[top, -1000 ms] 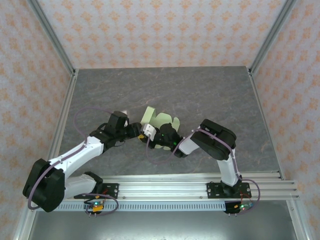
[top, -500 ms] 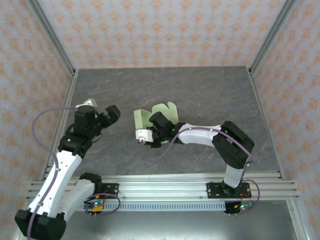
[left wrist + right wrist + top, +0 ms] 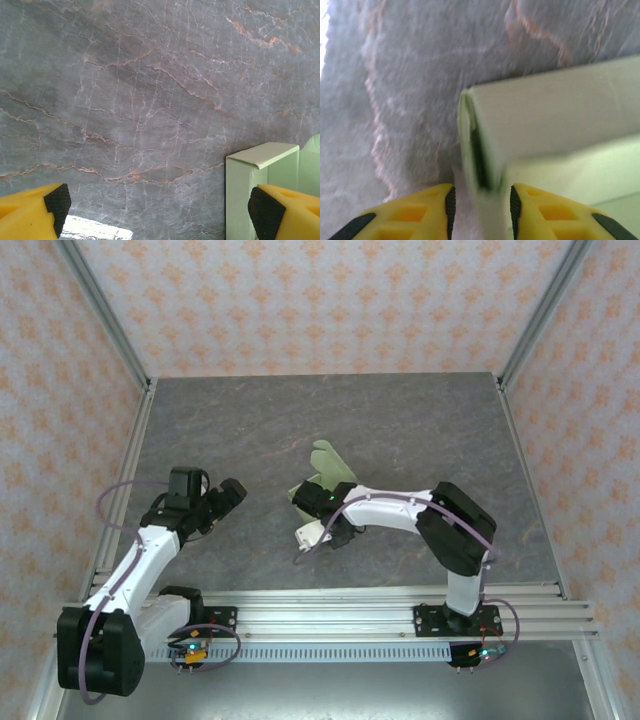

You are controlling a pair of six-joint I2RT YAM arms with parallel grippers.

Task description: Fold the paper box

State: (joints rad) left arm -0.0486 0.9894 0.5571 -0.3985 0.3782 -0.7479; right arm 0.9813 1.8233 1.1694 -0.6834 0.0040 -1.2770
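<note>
The paper box (image 3: 333,465) is pale yellow-green card, partly folded, standing near the middle of the table with a scalloped flap pointing to the far side. My right gripper (image 3: 318,508) reaches in from the right and sits at the box's near edge. In the right wrist view its jaws (image 3: 481,205) stand a little apart around a folded edge of the box (image 3: 555,110), with small gaps at both pads. My left gripper (image 3: 228,498) is open wide, well left of the box. In the left wrist view the left gripper (image 3: 159,206) spans bare table, and a box wall (image 3: 247,195) shows by the right fingertip.
The grey marbled table (image 3: 420,430) is bounded by wallpapered walls on three sides and by metal posts at the corners. An aluminium rail (image 3: 330,605) carrying both arm bases runs along the near edge. A bright glare patch (image 3: 95,230) lies on the table under the left gripper.
The left gripper opened wide and drew back to the left. The right gripper, shut before, has parted its jaws on the box edge. The box has turned and shifted slightly.
</note>
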